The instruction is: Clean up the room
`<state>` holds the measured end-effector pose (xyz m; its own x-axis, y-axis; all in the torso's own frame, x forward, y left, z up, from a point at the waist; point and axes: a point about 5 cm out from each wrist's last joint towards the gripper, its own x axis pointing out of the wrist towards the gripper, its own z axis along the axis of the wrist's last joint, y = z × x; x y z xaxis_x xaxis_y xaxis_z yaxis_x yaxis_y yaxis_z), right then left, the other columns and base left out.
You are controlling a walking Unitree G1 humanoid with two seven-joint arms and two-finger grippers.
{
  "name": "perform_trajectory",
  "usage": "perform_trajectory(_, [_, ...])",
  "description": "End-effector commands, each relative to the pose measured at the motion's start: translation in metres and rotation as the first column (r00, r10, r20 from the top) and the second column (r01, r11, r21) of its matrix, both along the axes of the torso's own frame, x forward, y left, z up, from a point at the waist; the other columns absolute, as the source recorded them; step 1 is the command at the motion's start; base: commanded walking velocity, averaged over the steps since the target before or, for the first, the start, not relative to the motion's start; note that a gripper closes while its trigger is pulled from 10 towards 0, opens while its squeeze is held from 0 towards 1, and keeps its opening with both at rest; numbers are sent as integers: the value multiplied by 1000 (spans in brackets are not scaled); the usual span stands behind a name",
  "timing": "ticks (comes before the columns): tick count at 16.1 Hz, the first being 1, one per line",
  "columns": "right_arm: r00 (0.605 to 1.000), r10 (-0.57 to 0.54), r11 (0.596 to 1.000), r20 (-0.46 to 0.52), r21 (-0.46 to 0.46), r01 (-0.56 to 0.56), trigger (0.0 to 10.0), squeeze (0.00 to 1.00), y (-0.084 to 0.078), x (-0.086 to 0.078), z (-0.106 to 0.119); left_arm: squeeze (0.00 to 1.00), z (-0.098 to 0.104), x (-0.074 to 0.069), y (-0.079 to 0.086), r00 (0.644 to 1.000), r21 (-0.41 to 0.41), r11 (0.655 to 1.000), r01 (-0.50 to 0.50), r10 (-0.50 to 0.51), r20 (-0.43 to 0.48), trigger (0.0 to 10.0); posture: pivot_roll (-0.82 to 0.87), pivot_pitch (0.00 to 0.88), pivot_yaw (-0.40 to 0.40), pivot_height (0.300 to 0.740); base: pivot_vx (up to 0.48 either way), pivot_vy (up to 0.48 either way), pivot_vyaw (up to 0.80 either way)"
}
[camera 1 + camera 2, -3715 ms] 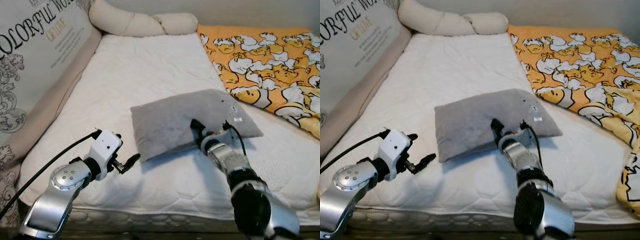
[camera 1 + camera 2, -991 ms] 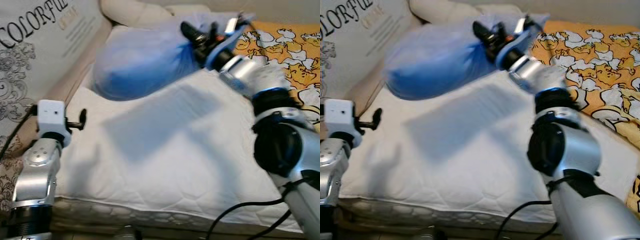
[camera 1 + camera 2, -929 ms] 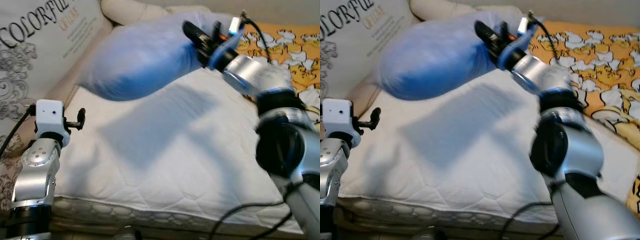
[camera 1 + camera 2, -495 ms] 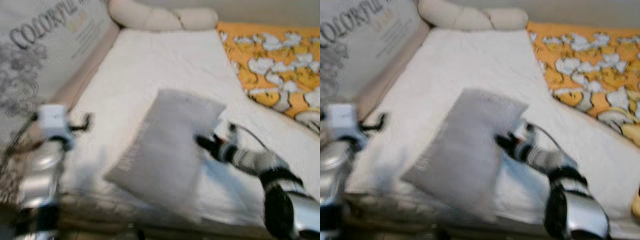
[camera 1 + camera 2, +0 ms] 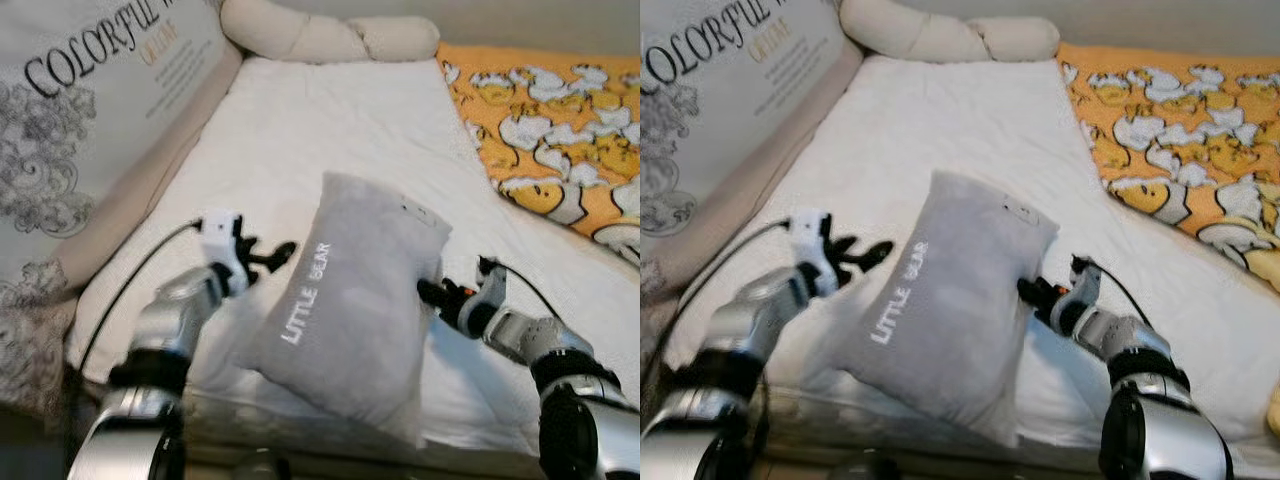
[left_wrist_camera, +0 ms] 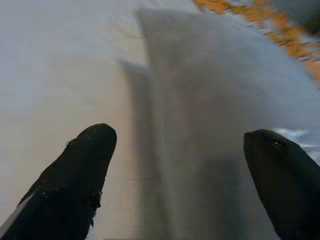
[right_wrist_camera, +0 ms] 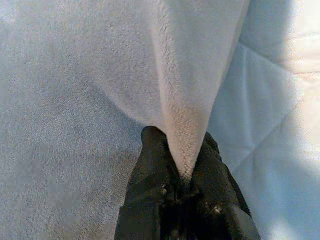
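Observation:
A grey pillow (image 5: pixel 350 300) printed "LITTLE BEAR" lies tilted on the white mattress (image 5: pixel 330 130), its lower corner at the mattress's front edge. My right gripper (image 5: pixel 430 292) is shut on the pillow's right seam; in the right wrist view its fingers (image 7: pixel 150 150) pinch the fabric fold (image 7: pixel 185 110). My left gripper (image 5: pixel 275 255) is open just beside the pillow's left edge. In the left wrist view its fingers (image 6: pixel 85 170) stand wide apart with the blurred pillow (image 6: pixel 210 110) ahead between them.
A large cushion printed "COLORFUL" (image 5: pixel 90 120) leans along the left side. A cream knotted bolster (image 5: pixel 320 38) lies at the head of the bed. An orange duck-print blanket (image 5: pixel 560 130) covers the right side. The mattress's front edge (image 5: pixel 300 440) runs just below the pillow.
The right gripper swung the pillow up high, then brought it down near the front edge, lettered side up. The left gripper moved right, up to the pillow's edge.

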<state>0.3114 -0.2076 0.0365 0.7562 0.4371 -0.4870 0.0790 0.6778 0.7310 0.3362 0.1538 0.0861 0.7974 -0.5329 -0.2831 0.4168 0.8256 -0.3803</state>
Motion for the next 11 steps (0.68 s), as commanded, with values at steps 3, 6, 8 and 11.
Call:
perform_trajectory(3, [999,4,999,50,-34,-3,0,0,-3,8,10,1000,-10,-2,-15,991,-135,986,94,-105,-81,10000,-52,0,58,740,0,0,0])
perform_trajectory(6, [999,33,999,44,-30,-31,0,0,4,5,6,1000,-27,-7,-26,976,-110,984,140,-156,-155,10000,-53,0,54,740,0,0,0])
perform_trajectory(8, [998,48,999,43,-24,-47,0,0,8,5,7,1000,-24,-6,-30,970,-183,970,162,-191,-151,10000,-56,0,49,740,0,0,0])
perform_trajectory(11, [995,86,996,56,-34,-84,0,0,11,6,9,1000,-19,-7,-38,953,-256,936,243,-279,-115,10000,-55,0,38,740,0,0,0])
